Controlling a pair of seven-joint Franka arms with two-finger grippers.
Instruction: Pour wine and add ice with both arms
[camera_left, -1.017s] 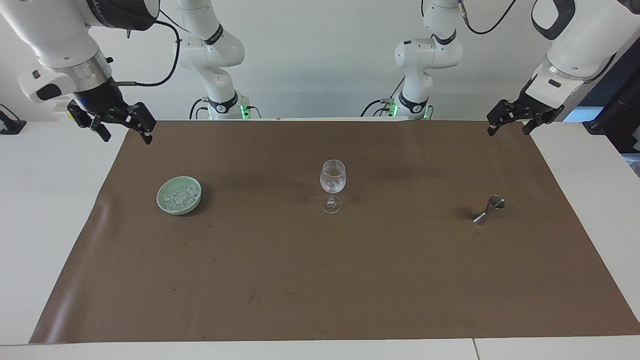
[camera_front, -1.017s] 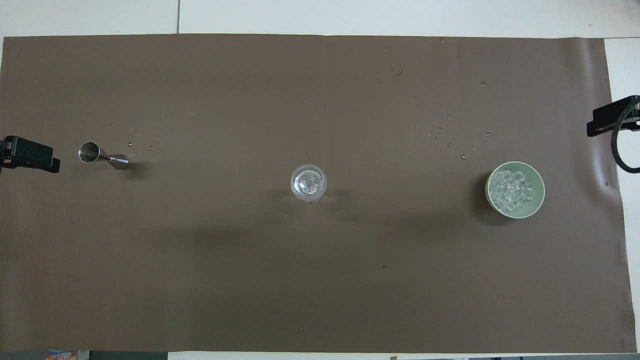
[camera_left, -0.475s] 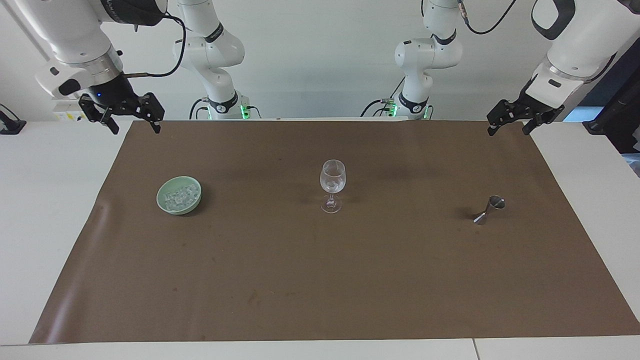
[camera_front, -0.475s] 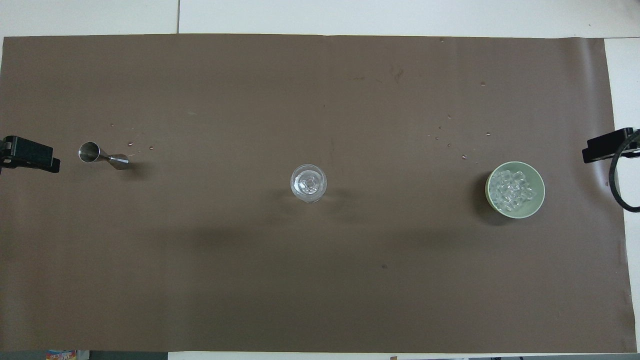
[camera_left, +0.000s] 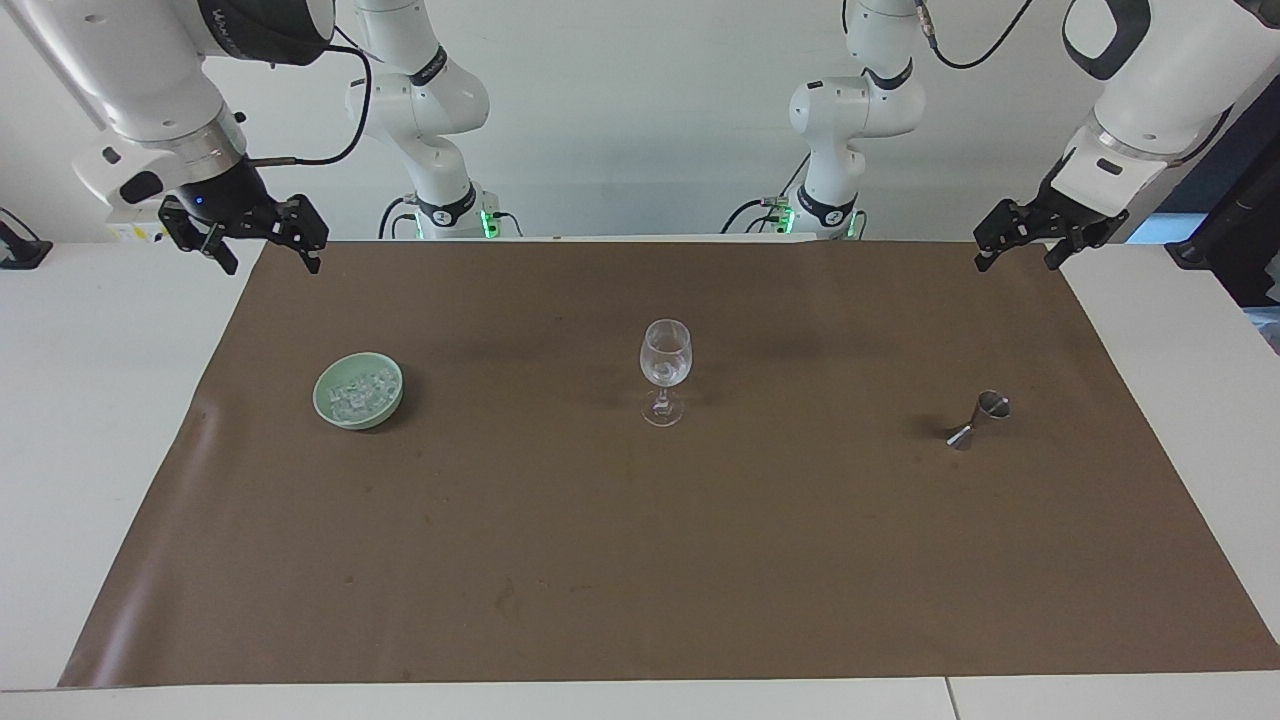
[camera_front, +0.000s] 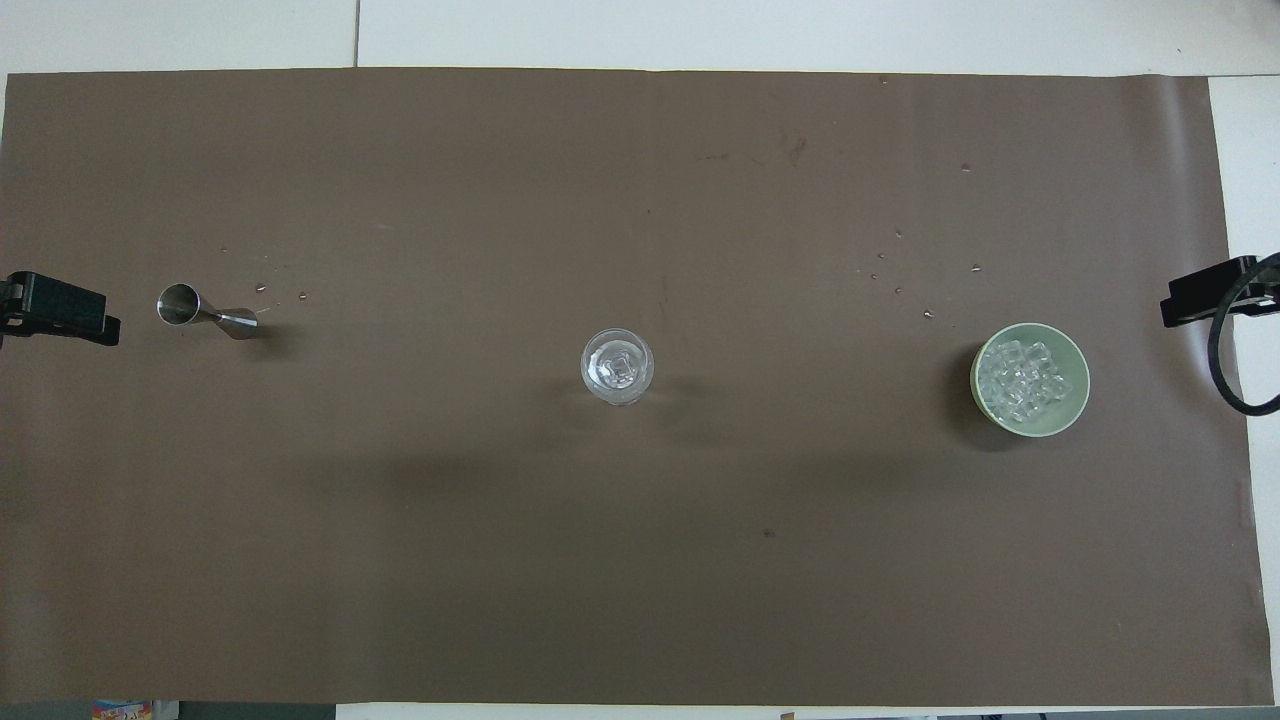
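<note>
A clear wine glass (camera_left: 665, 368) (camera_front: 617, 367) stands upright at the middle of the brown mat, with a clear chunk in its bowl. The ice (camera_left: 360, 392) (camera_front: 1020, 378) fills a pale green bowl (camera_left: 358, 421) (camera_front: 1078, 380) toward the right arm's end. A small steel jigger (camera_left: 980, 418) (camera_front: 205, 312) lies tipped toward the left arm's end. My right gripper (camera_left: 270, 262) (camera_front: 1205, 295) hangs open and empty over the mat's side edge by the bowl's end. My left gripper (camera_left: 1015, 263) (camera_front: 60, 310) waits open and empty over the mat's edge near the jigger. Wine is out of view.
The brown mat (camera_left: 640, 560) covers most of the white table. A few tiny droplets or crumbs (camera_front: 900, 265) dot the mat near the bowl, farther from the robots. More specks (camera_front: 262, 289) lie by the jigger.
My right gripper has shifted slightly toward the robots' edge of the mat. The left arm, glass, bowl and jigger have not moved.
</note>
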